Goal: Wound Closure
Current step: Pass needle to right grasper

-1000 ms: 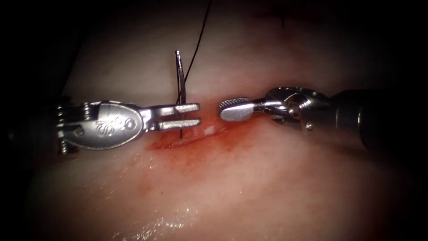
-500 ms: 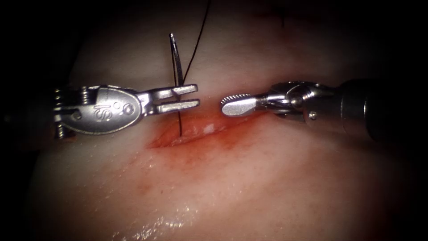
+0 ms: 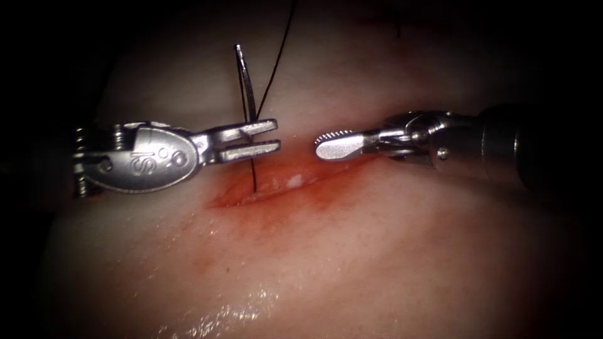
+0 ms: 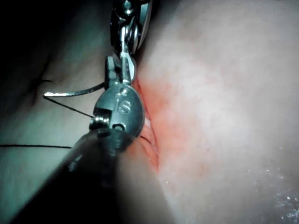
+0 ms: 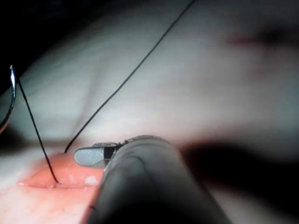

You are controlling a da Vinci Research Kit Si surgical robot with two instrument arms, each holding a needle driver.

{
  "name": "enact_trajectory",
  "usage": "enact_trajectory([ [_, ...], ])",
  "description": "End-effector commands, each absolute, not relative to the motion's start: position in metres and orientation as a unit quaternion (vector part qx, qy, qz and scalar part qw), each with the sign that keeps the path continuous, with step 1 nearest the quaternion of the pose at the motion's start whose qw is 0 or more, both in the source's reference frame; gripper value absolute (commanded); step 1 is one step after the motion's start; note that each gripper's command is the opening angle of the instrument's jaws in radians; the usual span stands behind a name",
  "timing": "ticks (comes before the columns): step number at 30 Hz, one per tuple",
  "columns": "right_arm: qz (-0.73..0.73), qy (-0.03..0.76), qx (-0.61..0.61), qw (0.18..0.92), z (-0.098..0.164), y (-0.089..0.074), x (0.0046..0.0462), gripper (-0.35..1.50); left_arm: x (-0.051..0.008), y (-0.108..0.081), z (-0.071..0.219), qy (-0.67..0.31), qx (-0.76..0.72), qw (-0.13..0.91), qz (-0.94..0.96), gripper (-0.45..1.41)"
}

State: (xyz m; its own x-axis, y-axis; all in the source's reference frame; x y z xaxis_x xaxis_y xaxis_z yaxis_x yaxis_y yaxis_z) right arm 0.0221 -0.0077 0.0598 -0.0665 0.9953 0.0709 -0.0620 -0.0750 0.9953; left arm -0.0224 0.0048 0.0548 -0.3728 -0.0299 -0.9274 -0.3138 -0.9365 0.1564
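My left tool [image 3: 276, 135] lies over the left part of the cut [image 3: 276, 188], jaws shut on the curved needle [image 3: 246, 88] low on its curve. The needle stands upright, free of the tissue [image 3: 377, 251]. Black thread [image 3: 254, 172] runs from the needle down into the cut, and another strand [image 3: 276, 59] rises from behind the jaws out of view. My right tool [image 3: 321, 145] hovers over the cut's right end, jaws slightly open and holding nothing. The left wrist view has the needle [image 4: 74, 91] beside the jaws [image 4: 122, 70]. The right wrist view has the right tool [image 5: 81, 156], thread [image 5: 135, 70] and needle [image 5: 11, 93].
Red fluid [image 3: 301, 207] stains the tissue around and below the cut. A short dark thread end [image 3: 398, 28] lies on the tissue at the far back. A wet sheen [image 3: 239, 311] marks the near edge of the tissue.
My left tool has risen with the needle, lifting it and drawing the thread up from the cut. The right tool has shifted slightly up and to the right.
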Motion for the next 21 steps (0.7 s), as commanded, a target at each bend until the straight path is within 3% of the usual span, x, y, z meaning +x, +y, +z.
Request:
enact_trajectory([
  [1, 0.548, 0.482, 0.485, 0.481, 0.0602, -0.0074, 0.023, 0.34, -0.023, 0.0045, 0.0557, 0.158, -0.553, 0.084, 0.814, -0.45],
  [3, 0.549, 0.482, 0.485, 0.481, 0.0602, -0.0073, 0.0231, 0.71, -0.023, 0.0032, 0.0566, 0.16, -0.548, 0.074, 0.817, -0.45],
  [5, 0.549, 0.483, 0.484, 0.48, 0.0602, -0.0073, 0.0233, 0.96, -0.0231, 0.0022, 0.0574, 0.162, -0.544, 0.066, 0.82, -0.45],
  [9, 0.552, 0.482, 0.484, 0.478, 0.0601, -0.0074, 0.024, 1.3, -0.0233, 0.0005, 0.0593, 0.166, -0.537, 0.049, 0.825, -0.45],
  [14, 0.554, 0.48, 0.496, 0.466, 0.0598, -0.0079, 0.0253, 1.38, -0.024, -0.001, 0.0609, 0.17, -0.531, 0.039, 0.829, -0.45],
  [21, 0.544, 0.491, 0.504, 0.458, 0.0596, -0.009, 0.0276, 1.3, -0.0247, -0.002, 0.0615, 0.179, -0.526, 0.035, 0.831, -0.45],
])
